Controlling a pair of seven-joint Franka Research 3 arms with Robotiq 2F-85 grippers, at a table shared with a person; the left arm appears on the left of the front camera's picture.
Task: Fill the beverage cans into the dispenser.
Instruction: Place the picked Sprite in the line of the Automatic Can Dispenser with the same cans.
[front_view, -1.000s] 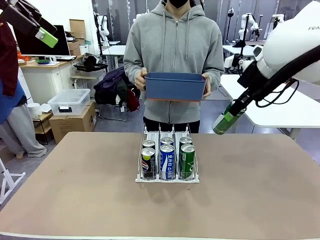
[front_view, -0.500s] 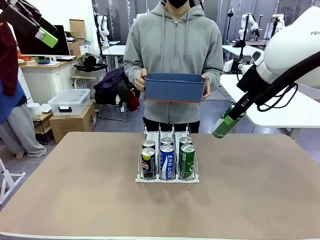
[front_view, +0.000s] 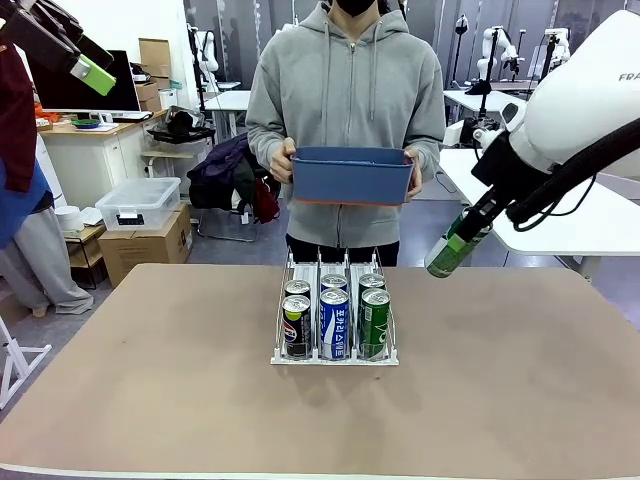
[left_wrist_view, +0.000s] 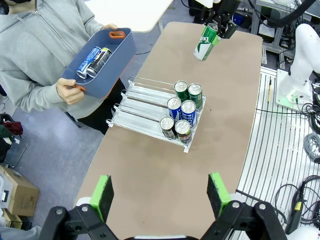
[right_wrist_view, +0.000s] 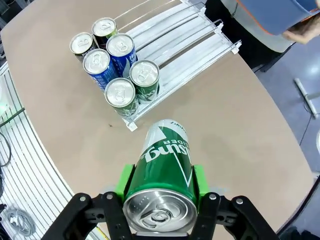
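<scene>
Green can (right_wrist_view: 167, 150): I'm holding it up in the air, tilted, off to the right of the rack (front_view: 335, 360) and well apart from it, over the far right of the table (front_view: 150, 400).
Right gripper (right_wrist_view: 161, 192): I'm clamping its green pads (right_wrist_view: 125, 182) on the can's sides near the silver top (right_wrist_view: 160, 212), and gripping nothing else.
Left gripper (left_wrist_view: 160, 196): I'm hanging it high on my left, jaws spread wide, carrying nothing.
Rack load: six cans (front_view: 334, 322) are standing in two rows of three against the white front lip, and the lanes behind them are lying bare.
Bin (front_view: 350, 175): the person across the table is holding it in both hands, with two more cans (left_wrist_view: 94, 56) lying inside.
Slip risk: I'm judging that the tilted can could slide out, since smooth metal is giving the pads little to bite on.
Snag risk: coming in off-line, the base could be catching a wire divider (front_view: 318, 268) and tipping the can across two lanes.
Knock risk: letting go too close could be toppling the upright ones at the front.
Can build: slim, tall cylinder, thin glossy metal, green print, ring pull on top.
Rack build: white plastic, low and slatted, with thin wire rails.
Bin build: matte blue plastic, rounded corners.
Table: flat, dull tan.
</scene>
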